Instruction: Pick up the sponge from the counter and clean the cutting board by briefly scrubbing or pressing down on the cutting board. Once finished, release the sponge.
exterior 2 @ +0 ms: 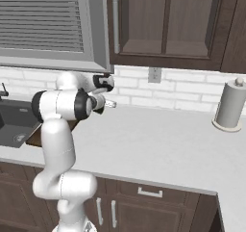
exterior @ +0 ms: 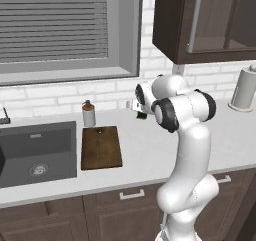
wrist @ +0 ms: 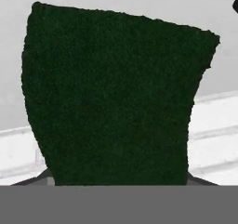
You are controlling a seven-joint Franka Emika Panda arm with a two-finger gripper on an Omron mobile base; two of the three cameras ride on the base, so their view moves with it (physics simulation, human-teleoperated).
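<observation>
The dark green sponge (wrist: pixel 116 93) sits right in front of the hand camera and hides the fingertips. My gripper (exterior: pixel 140 112) hovers near the back of the counter (exterior: pixel 150 150), close to the brick wall, shut on the sponge (exterior: pixel 142 116), which shows as a small dark block under the hand. The dark brown cutting board (exterior: pixel 101 147) lies flat on the counter left of the gripper and nearer the front edge, its small hole at the far short edge. The hand shows to the right of the arm's elbow in the right base view.
A soap bottle (exterior: pixel 89 114) stands just behind the cutting board. The dark grey sink (exterior: pixel 35 152) lies to the board's left. A paper towel roll (exterior 2: pixel 230 106) stands at the far right by the wall. Upper cabinets (exterior 2: pixel 163 24) hang above the counter.
</observation>
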